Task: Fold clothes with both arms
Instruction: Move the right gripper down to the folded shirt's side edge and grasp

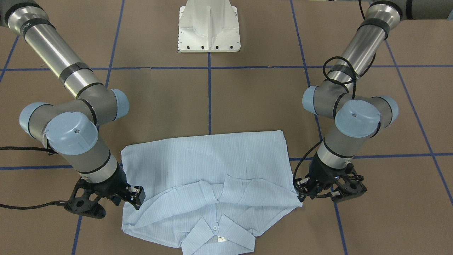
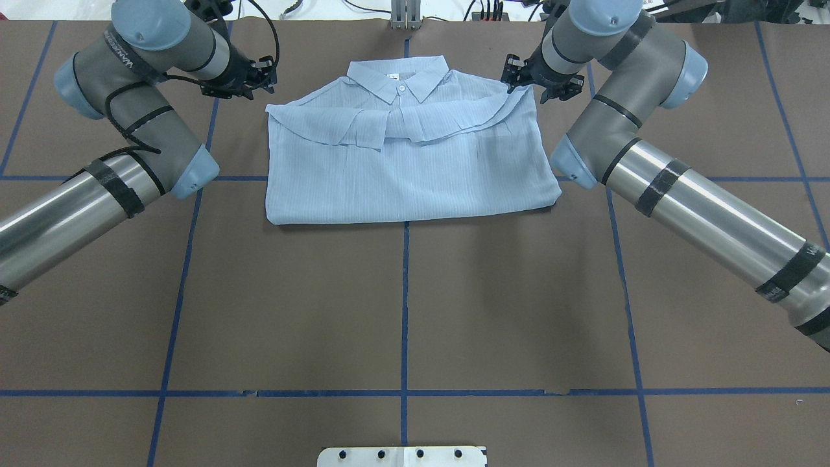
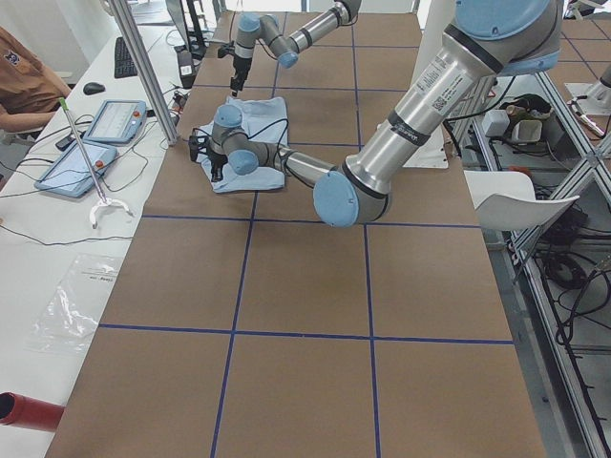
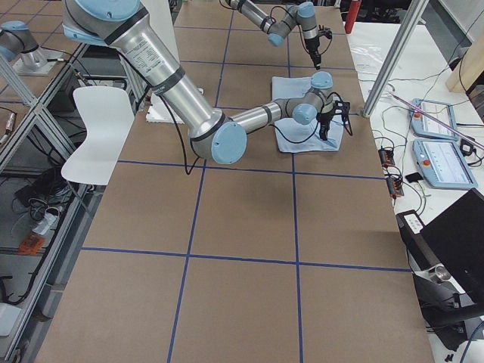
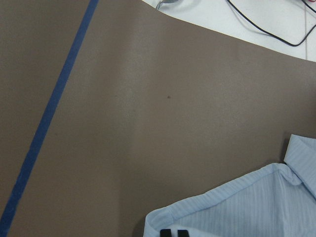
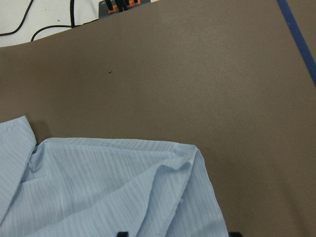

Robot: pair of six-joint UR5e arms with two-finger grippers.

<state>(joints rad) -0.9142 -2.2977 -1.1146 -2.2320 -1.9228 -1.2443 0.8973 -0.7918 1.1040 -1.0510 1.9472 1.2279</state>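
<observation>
1. Two arms work one garment. Nearest the robot, well short of the collar (image 2: pixel 397 76), there is only brown table (image 2: pixel 292 305) crossed by blue tape lines (image 2: pixel 404 292), running out from the white pedestal base (image 2: pixel 402 456).
2. Next comes the shirt (image 2: pixel 408 168), lying flat and front-up as a squat rectangle. Its straight, doubled edge is the side farthest from the collar, toward the robot.
3. Closer in, loose flaps (image 2: pixel 363 126) overlap across the chest, just on the robot's side of the collar and its top button (image 2: pixel 402 88).
4. Level with the collar on its left, the left gripper (image 5: pixel 174 232) has its fingertips drawn almost together at the shoulder corner, but not holding the cloth.
5. Level with the collar on its right, the right gripper (image 6: pixel 178 234) has its jaws spread wide. The other shoulder corner lies below them, unclasped.
6. By my judgement, this cloth is thin, light and limp. It should sag between two holds, and the stacked layers may slide over one another. The two shoulder corners flanking the collar look like the best places to grip. Every layer should be pinched and both sides raised evenly, so the flaps do not spill.
</observation>
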